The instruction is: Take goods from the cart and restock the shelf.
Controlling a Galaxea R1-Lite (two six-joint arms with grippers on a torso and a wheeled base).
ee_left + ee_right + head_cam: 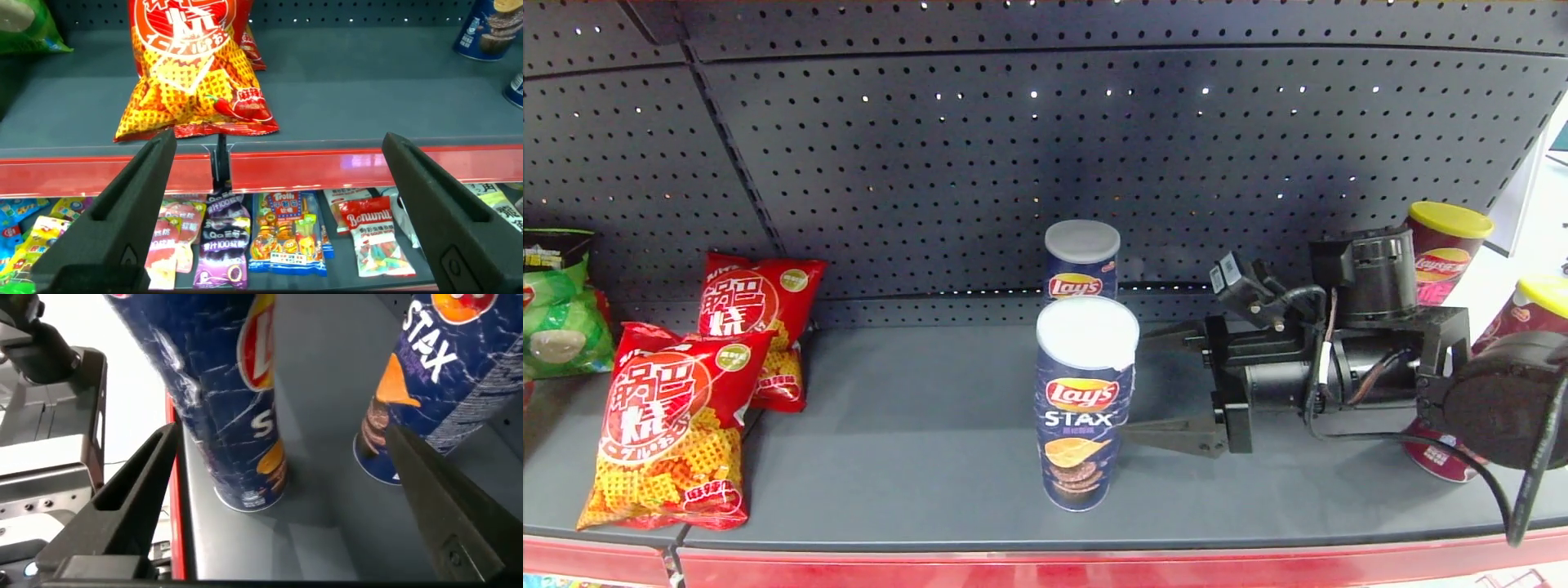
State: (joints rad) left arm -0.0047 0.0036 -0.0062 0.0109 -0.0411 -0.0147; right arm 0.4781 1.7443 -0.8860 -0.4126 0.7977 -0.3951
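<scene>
1. Red shelf lip [1045,563] runs along the bottom of the head frame. Just behind it, at frame centre, the front blue can [1085,400] stands upright on the shelf deck [915,457].
2. Straight behind that, the rear blue can [1082,261] is upright close to the pegboard back [931,163]. The two cans look apart.
3. Your right gripper [1135,384] sits right of centre, its arm lying in from the right edge. The claw is spread wide and grips nothing, with its tips just beside the front can (whether the near tip touches it, can't tell).
4. Your left gripper [278,143] is also wide and empty. It is low in front of the lip, facing the red snack bags [196,73] and the candy packs [286,237] on the tier below.
5. Step, by my read: the front can is set on the deck and free of the claw, so this placement is at its tail end.
6. Next you need a straight pull-back toward the right of the frame with the fingers kept spread and no sideways sweep. That can is tall, narrow-based and near the lip, so a nudge could tip it off.
7. Open room is the bare deck at centre-left, between the red snack bags and the blue cans. The right side is crowded by the maroon cans [1445,245] behind the arm.
</scene>
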